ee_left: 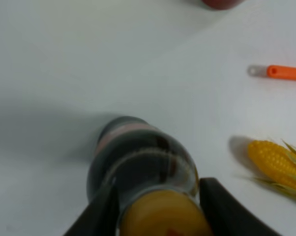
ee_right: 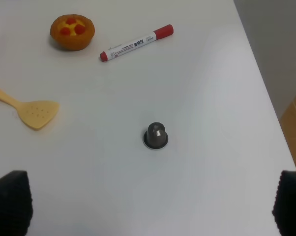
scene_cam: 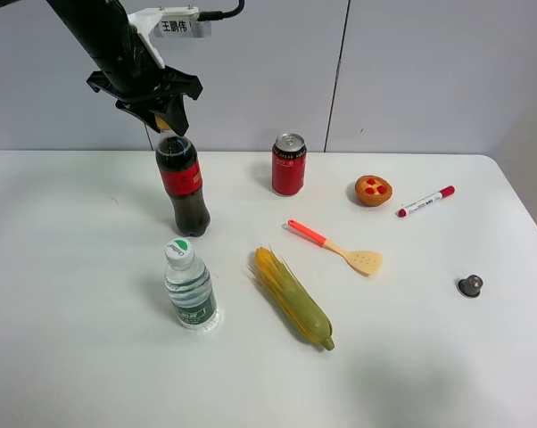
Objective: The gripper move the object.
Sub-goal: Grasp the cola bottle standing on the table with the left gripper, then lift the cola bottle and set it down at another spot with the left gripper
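Note:
The cola bottle (scene_cam: 181,183) stands upright on the white table (scene_cam: 72,267), with dark liquid and a red label. My left gripper (scene_cam: 166,120) comes down from above and its two dark fingers are closed around the yellow cap. In the left wrist view the cap (ee_left: 162,216) sits between the fingers (ee_left: 96,216), with the bottle's body (ee_left: 138,162) below it. My right gripper (ee_right: 150,196) is open and empty. Only its two fingertips (ee_right: 10,204) show in the right wrist view, over the table's right part. It is out of the exterior high view.
A red can (scene_cam: 288,165) stands right of the cola bottle. A clear water bottle (scene_cam: 188,285) stands in front of it. Corn (scene_cam: 293,299), an orange-handled spatula (scene_cam: 335,248), a tart (scene_cam: 373,190), a red marker (scene_cam: 426,201) and a small dark capsule (scene_cam: 470,286) lie to the right.

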`<state>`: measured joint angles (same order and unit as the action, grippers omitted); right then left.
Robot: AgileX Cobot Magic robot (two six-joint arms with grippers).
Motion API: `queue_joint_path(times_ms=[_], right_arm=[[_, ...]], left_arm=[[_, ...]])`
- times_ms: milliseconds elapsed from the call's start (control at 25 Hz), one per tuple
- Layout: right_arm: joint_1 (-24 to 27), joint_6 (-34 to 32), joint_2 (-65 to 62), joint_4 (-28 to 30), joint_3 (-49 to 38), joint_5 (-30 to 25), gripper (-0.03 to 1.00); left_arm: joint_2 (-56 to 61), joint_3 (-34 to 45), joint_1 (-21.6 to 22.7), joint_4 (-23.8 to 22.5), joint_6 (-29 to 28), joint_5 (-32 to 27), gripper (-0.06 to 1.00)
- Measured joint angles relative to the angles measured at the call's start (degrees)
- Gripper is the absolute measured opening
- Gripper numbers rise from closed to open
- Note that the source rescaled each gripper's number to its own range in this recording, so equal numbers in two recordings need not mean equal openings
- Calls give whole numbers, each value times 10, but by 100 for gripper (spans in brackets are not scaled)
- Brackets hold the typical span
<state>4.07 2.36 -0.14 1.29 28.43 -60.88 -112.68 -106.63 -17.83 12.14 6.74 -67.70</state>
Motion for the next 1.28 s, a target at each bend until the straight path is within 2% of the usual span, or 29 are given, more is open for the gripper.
queue_joint_path(times_ms=[360,560,840,1160,1280], right_arm=[[0,0,0,0,0,0,100],[0,0,0,0,0,0,100],[0,0,0,0,0,0,100],[0,0,0,0,0,0,100],[0,0,0,0,0,0,100]], left_arm=[[1,-3,0,1,0,-2,0],[-3,-55,-16,-2,-6,-32,0],[-2,-138,-76,-2,-9,-30,0],[-5,-142,-169,9,-7,-30,0],[-6,-142,-189,13,1,9,0]])
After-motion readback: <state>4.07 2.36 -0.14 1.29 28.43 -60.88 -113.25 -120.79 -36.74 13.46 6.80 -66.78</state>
